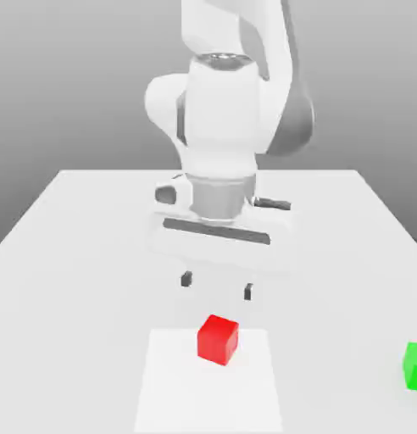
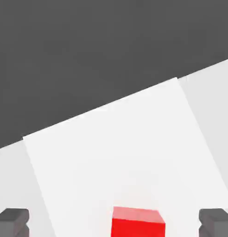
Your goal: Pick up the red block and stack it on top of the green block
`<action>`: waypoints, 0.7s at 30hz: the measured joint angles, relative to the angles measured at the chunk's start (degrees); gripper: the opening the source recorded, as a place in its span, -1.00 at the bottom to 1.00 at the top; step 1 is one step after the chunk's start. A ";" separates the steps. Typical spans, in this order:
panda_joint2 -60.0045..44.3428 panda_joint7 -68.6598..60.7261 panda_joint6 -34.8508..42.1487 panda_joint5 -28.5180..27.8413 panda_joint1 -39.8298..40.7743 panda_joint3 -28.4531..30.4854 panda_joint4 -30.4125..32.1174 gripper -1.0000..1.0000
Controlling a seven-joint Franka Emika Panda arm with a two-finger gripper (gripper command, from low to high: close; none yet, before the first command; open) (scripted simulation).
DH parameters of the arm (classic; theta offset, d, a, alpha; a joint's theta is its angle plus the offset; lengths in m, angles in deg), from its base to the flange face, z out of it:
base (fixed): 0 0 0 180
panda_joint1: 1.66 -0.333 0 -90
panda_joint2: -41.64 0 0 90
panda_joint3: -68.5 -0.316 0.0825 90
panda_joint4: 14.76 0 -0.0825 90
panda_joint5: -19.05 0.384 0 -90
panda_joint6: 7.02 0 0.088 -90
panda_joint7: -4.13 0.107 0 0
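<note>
Jaws spread wide, gripping nothing. Gripper (image 1: 217, 286) hanging above the table (image 1: 68, 254), fingertips (image 2: 13, 221) clear of the surface. Red block (image 1: 218, 339) at 6 o'clock from the jaws in the exterior view, apart from them, resting on a paler patch (image 1: 174, 381). Green block (image 1: 415, 366) well off at 4 o'clock, near the table edge.

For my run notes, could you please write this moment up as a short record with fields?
gripper: open, hanging above the table, holding nothing
red block: on the brighter white patch, just below and in front of the gripper
green block: on the table at the exterior view's right edge, apart from the red block
stacking: not yet done
</note>
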 joint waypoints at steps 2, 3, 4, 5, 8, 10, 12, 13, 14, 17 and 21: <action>-4.57 1.70 -3.68 -1.40 -0.27 0.70 0.18 0.00; -6.71 2.64 -5.46 -2.53 -0.44 1.15 0.01 0.00; -8.81 3.54 -7.23 -3.70 -0.96 1.92 -0.22 0.00; -10.90 4.34 -9.00 -4.78 -1.74 2.95 -0.48 0.00; -14.67 5.49 -12.21 -6.41 -3.36 4.98 -0.97 -1.00; -14.67 5.53 -12.24 -6.46 -3.35 4.97 -0.97 -1.00; -14.67 5.61 -12.30 -6.53 -3.31 4.96 -0.96 -1.00; -15.51 5.87 -13.00 -6.89 -3.73 5.46 -1.08 -1.00; -14.90 5.71 -12.47 -6.65 -3.47 5.13 -1.00 -1.00; -9.97 3.69 -8.28 -3.80 -2.41 3.31 -0.31 -1.00; -1.97 1.22 -1.46 -0.43 -2.66 2.63 0.88 -1.00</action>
